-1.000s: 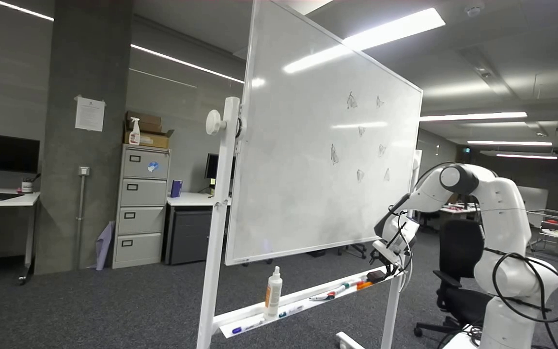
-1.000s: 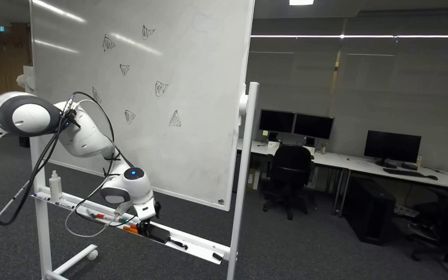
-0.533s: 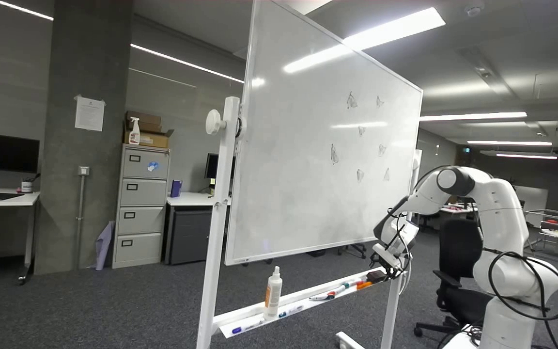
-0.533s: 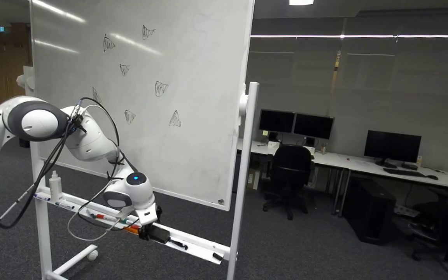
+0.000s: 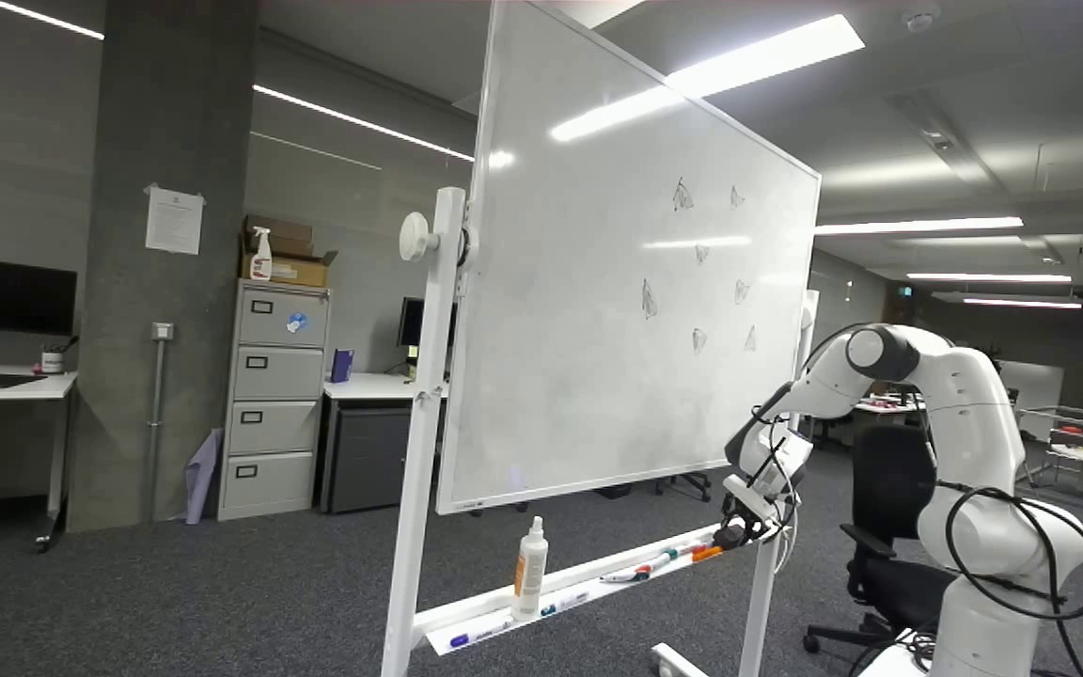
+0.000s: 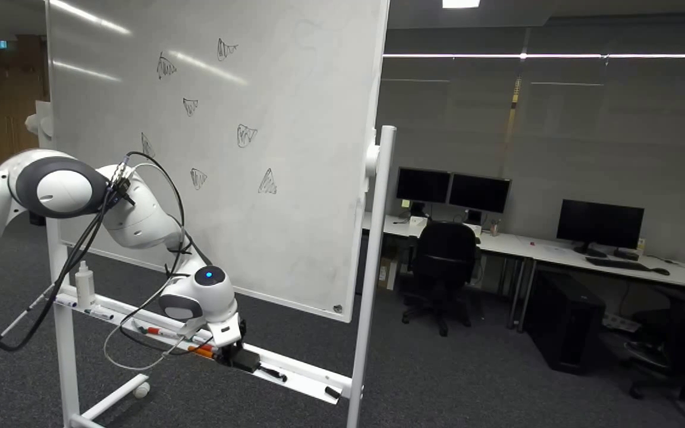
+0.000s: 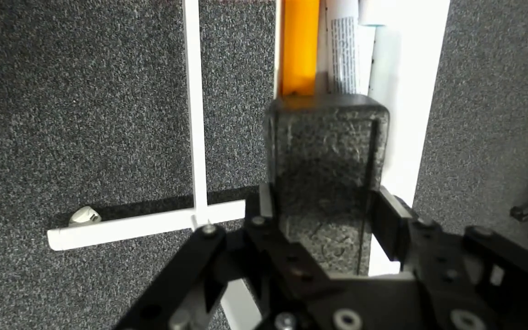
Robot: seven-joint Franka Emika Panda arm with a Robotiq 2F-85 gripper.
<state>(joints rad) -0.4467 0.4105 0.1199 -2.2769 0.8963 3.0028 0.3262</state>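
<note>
- Gripper [image 7: 328,206], one: I have it clamped on the eraser, its fingers [image 7: 385,220] along both flanks.
- Eraser [image 7: 323,146], one, black: between the fingers, down at tray level, lengthwise with the tray. Held across its narrow width, I judge, because the fingers span that side easily and both ends are left free. Oblong block, rounded corners, dark rim; face mottled grey and scuffed, with a thin dark line down one side. Whether its underside rests on the tray, I cannot tell.
- Tray [image 6: 304,379], white: below the gripper, running out to either side; its ledge shape likely keeps pens from rolling off.
- Orange pen [image 7: 299,46], one: just past the eraser's end, ahead of the fingers; contact unclear.
- White pen [image 7: 344,50], one, small print on barrel: beside the orange pen, parallel. Both lie lengthwise, presumably because the tray is narrow.
- Black pen [image 6: 272,373], one: near the gripper, off the eraser's opposite end.
- Board [image 5: 579,395], one, white: above the gripper, bearing dark hatched scribbles [image 6: 267,184].
- Bottle [image 5: 530,578], one, upright: well apart from the gripper, farther along the tray in both exterior views; stood on its base, probably to spare pen room.
</note>
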